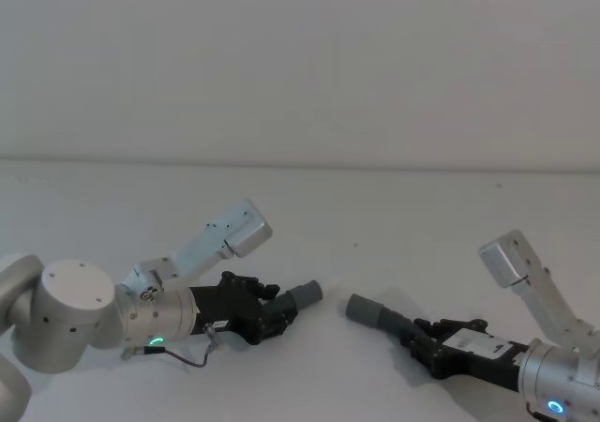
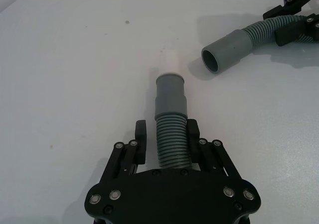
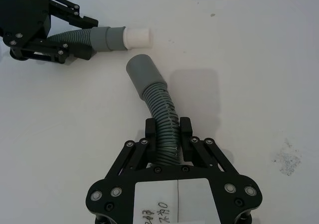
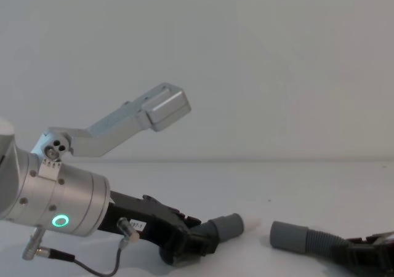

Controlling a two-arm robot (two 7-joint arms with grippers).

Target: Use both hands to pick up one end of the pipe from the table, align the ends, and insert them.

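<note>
Gripping only the right piece right now, so here's my read on how this stuff handles. My left gripper [image 2: 167,134] is open around the ribs of the white-tipped hose piece [image 2: 172,152], just behind its smooth grey cuff [image 2: 171,97]. Past that cuff the narrow white tip [image 2: 172,62] points straight away from my fingers. A little further out and off to one side is the open cuff [image 2: 224,52] of the other hose piece [image 3: 162,107], with a small gap between them and not lined up yet. My right gripper [image 3: 168,129] is squeezed on that one's ribs, a bit further back from its cuff. Everything is low at the white table [image 3: 249,59].

Feels like a light job to me. The ribbed part looks bendy, and the right piece already curves between my fingers and its cuff, so that end may wander. The ribs should give good bite. The cuffs look stiff and slick, so I'd hold just behind them.

Count: two hose pieces, two cuffs, one white tip, two grippers, only the right one loaded.
</note>
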